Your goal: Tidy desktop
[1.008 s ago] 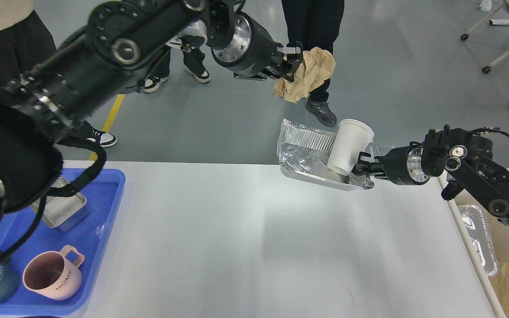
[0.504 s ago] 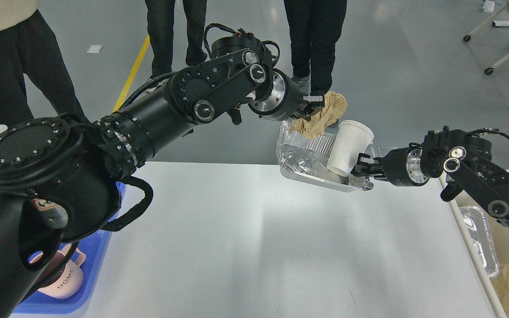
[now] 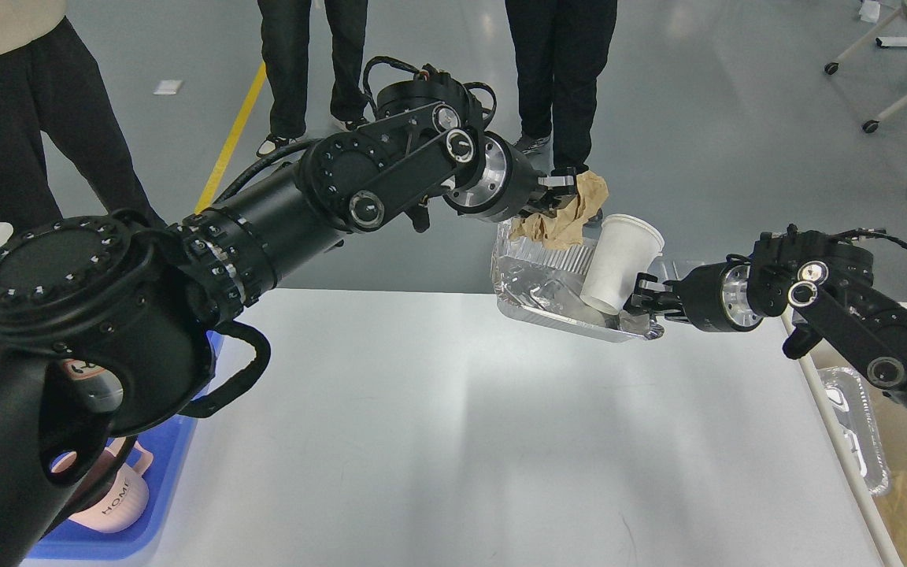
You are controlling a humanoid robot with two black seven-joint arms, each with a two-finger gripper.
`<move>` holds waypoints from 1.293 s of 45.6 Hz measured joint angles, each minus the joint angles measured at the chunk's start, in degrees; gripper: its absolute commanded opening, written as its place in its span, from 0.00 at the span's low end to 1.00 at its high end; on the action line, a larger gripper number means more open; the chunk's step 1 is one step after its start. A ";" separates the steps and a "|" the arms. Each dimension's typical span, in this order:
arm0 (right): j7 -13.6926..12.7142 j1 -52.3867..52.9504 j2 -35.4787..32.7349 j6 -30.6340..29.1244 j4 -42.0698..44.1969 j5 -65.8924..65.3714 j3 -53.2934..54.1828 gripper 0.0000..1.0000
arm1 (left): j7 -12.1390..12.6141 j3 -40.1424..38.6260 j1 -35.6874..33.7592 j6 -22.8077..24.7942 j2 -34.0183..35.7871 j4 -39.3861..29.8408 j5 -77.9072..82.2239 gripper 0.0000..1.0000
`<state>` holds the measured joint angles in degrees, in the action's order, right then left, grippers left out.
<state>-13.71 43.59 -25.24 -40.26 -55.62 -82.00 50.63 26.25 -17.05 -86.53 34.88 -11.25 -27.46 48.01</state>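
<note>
2 light, crushable loads: my left gripper (image 3: 560, 197) pinches soft crumpled paper (image 3: 571, 214) above the foil tray (image 3: 540, 287), which my right gripper (image 3: 642, 303) clamps by its flimsy rim over the desktop's (image 3: 453, 425) far edge.

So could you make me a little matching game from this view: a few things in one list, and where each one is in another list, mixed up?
Things:
1. crumpled brown paper
2. white paper cup
3. foil tray
4. pink mug

Places:
A. in the blue tray at the left
B. pinched by the left end effector
C. held at its edge by the right end effector, over the far edge of the desktop
D. leaning inside the foil tray

Pairs: 1-B, 2-D, 3-C, 4-A
</note>
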 measured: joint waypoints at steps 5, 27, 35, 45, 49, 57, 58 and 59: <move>-0.01 0.00 0.02 0.00 0.00 0.00 0.00 0.00 | -0.50 0.00 0.00 -0.33 0.00 -0.10 -0.02 0.84; -0.03 0.02 -0.12 0.00 0.00 0.00 0.00 0.00 | -1.61 -0.20 -0.12 -0.78 0.04 -0.23 -0.55 0.96; -0.01 0.05 -0.56 0.00 0.13 0.00 0.00 0.00 | -1.79 -1.32 -0.57 -0.03 0.84 -0.24 -1.04 0.96; 0.38 0.30 -6.44 0.11 1.03 -0.24 -0.09 0.00 | -1.91 -4.79 -0.29 3.57 11.23 -0.34 -2.58 0.96; 0.96 -0.30 -11.35 0.50 2.32 -0.18 -0.35 0.00 | -2.35 -7.45 0.05 5.16 18.24 -0.38 -3.59 0.96; 4.88 -3.40 -18.51 1.58 7.38 -0.11 0.07 0.00 | -4.29 -12.18 1.39 7.54 29.57 -0.38 -7.84 0.96; 5.60 -3.96 -19.44 1.79 8.02 -0.08 0.16 0.00 | -4.45 -12.61 1.87 7.83 30.90 -0.34 -8.60 0.96; 6.21 -4.50 -20.15 1.99 8.49 -0.02 0.23 0.00 | -4.67 -12.97 2.54 8.15 32.30 -0.24 -9.37 0.96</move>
<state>-7.50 39.09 -45.40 -38.27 -47.13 -82.02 50.86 21.58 -30.02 -83.99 43.03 21.05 -27.69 38.64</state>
